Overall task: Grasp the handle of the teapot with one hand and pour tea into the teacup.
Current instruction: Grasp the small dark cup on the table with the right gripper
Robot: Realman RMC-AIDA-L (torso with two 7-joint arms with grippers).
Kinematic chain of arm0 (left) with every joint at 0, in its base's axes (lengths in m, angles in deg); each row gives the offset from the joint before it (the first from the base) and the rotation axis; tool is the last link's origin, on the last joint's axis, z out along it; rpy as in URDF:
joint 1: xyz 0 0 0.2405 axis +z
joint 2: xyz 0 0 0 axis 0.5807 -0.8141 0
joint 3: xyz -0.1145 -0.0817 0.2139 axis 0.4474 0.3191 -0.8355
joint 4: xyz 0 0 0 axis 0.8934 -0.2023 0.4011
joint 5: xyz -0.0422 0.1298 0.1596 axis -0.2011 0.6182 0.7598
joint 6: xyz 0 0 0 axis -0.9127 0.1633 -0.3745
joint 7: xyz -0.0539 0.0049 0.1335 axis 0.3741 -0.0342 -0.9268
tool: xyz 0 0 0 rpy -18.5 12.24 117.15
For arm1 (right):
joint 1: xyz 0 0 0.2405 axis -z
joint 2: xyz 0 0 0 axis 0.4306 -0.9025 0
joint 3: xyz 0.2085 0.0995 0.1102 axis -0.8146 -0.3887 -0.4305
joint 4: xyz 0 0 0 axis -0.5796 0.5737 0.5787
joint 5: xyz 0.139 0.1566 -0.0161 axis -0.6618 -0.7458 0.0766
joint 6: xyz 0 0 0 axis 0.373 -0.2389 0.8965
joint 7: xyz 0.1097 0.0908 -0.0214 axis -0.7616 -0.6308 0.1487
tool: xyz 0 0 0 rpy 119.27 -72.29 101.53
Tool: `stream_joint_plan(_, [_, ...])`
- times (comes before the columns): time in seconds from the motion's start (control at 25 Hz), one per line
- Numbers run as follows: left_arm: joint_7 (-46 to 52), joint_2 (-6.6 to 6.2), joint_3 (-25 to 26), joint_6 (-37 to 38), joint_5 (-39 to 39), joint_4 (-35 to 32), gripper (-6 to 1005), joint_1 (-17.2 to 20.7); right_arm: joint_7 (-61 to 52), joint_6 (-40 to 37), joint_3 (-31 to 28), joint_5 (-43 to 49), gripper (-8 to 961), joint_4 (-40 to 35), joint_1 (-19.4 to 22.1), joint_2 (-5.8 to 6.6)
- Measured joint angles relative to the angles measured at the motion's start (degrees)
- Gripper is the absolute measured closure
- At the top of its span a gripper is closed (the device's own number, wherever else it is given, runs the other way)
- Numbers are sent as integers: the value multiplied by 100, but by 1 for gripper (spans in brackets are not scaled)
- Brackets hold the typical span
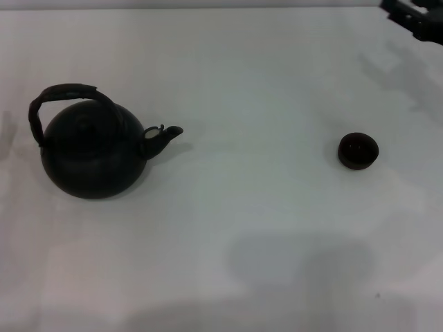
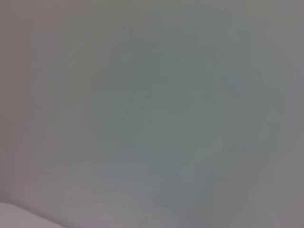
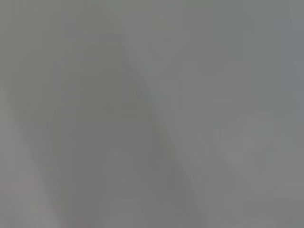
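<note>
The right hand [image 1: 415, 17] is moving at the table's [image 1: 263, 228] far right corner (open or clenched, I cannot tell); the left is out of sight. The cup [image 1: 358, 150] sits nearer, well apart from the pot [image 1: 93, 155], whose spout [image 1: 166, 135] faces it, handle [image 1: 62, 97] free.

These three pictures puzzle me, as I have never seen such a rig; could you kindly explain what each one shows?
They come from a two-armed robot. The head view looks forward and down at a white table. On the robot's left stands the black teapot, its arched handle over the top and its spout pointing toward the small teacup on the right, well apart from it. The dark shape at the far right corner is part of the right arm; its hand is not clearly visible. The two wrist views show only blank grey surface. Nothing is held.
</note>
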Motion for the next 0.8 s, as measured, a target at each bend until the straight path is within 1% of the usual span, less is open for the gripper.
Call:
stream_joint_plan(0.04, [0,-2,1,0,0,0,125,-6,-556,18,494,229,129,-494,64,28])
stream_joint_plan(0.12, [0,-5,5,0,-1,-4,124,-14,-1369,77,1229,647,131,-1323,169,79])
stream_joint_plan(0.24, [0,-11,11,0,-22,-10,123,-19,-2244,355,1964,1324,133,-2454,289,99])
stream_joint_plan(0.32, [-1,-14,12,-5,-36,-10,124,-20,-2782,648,2218,1864,135,-3125,336,57])
stream_joint_plan(0.36, [-6,-14,6,-19,-41,-10,124,-22,-3420,922,2490,2527,136,-3860,352,-14])
stream_joint_plan(0.4, [-6,-14,6,-19,-41,-10,124,-22,-3420,922,2490,2527,137,-3860,352,-14])
stream_joint_plan(0.48, [-15,-15,2,-33,-41,-10,124,-30,-4085,1072,2897,3134,138,-4449,355,-43])
stream_joint_plan(0.64, [-21,-15,18,-44,-45,-8,124,-38,-5388,1067,4059,4252,142,-5407,330,-50])
stream_joint_plan(0.72, [-22,-15,6,-50,-45,-8,125,-55,-5879,984,4605,4765,145,-5707,281,-57])
stream_joint_plan(0.76, [-22,-15,1,-50,-45,-8,125,-59,-6277,902,5070,5177,146,-5848,196,-62])
stream_joint_plan(0.8, [-23,-15,-3,-52,-45,-8,125,-62,-6457,868,5262,5358,148,-5870,140,-64])
